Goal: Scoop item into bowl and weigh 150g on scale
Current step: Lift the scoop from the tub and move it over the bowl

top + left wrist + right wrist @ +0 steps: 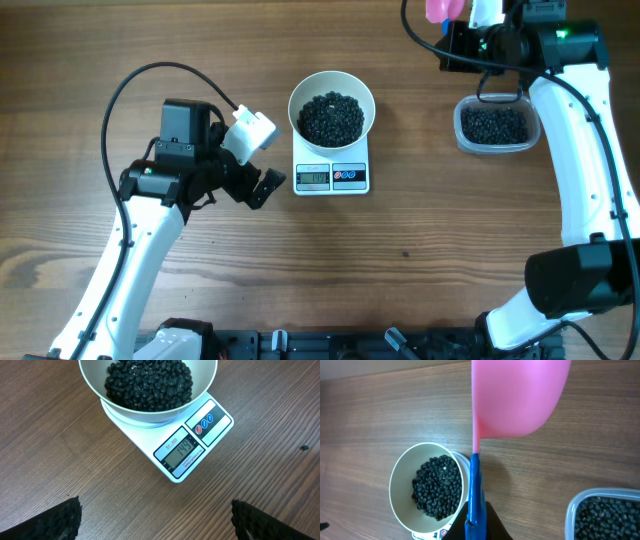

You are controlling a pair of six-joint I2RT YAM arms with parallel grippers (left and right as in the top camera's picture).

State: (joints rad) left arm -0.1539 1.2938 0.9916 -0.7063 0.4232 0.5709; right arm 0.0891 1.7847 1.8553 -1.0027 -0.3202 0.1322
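My right gripper (477,527) is clamped together on the blue handle of the pink scoop (520,400), which hangs above the surface (420,270) between the bowl (399,485) and the clear container (572,510). I see only the scoop's underside, so I cannot tell whether it carries anything. My left gripper (156,515) hovers with its fingers wide apart, holding nothing, just left of the scale (215,427).

The beads (437,487) lie heaped in the bowl, which sits on the scale, and more fill the container. The display appears to read 149 (a hair short, by my reckoning).

I judge these beads light, hard and loose, so they will roll and scatter at any jolt. Fingers cannot pinch them, so they go only by scoop, gripped on its stiff handle. A few more, tipped gently, should do.
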